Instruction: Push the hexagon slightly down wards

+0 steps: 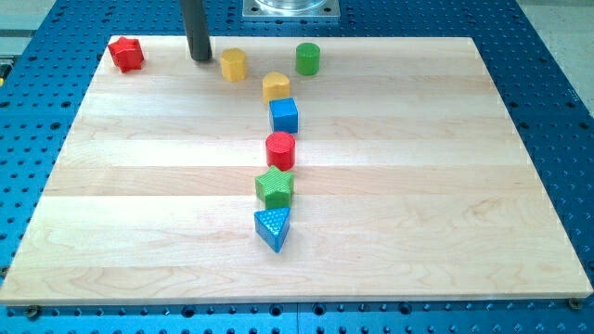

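A pale wooden bench (390,232), its planks running across the view, is lying on a blue perforated metal surface (548,111), and a grey metal mount (290,8) is showing at the view's top edge. My tip (200,58) is resting near the bench's top edge, between a red star block (126,54) at the view's left and a yellow hexagon block (233,64) just to its right, apart from both. The tool is a plain dark rod with nothing to open, and it is holding nothing. Right of the hexagon, a green cylinder (308,57) is standing near the top edge. A second yellow block (276,86), its shape unclear, is sitting below and between them, heading a column running down the view: a blue cube (284,115), a red cylinder (280,148), a green star (275,186) and a blue triangular block (272,227).
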{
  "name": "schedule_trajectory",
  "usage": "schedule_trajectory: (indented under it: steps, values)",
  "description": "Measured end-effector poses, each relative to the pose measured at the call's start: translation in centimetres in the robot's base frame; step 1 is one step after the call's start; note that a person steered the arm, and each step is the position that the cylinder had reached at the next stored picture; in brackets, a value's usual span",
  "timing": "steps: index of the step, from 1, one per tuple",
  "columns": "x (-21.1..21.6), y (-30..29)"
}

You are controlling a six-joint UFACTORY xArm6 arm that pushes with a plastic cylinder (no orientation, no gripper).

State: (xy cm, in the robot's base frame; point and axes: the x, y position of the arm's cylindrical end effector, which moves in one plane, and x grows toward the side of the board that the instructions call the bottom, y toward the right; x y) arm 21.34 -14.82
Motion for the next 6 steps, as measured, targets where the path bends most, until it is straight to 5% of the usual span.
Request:
schedule_trajectory:
  steps: [1,3,5,6]
  values:
    - [-1.0,5.4]
    - [2.9,5.2]
    - [3.9,2.6]
    - [5.7,-4.2]
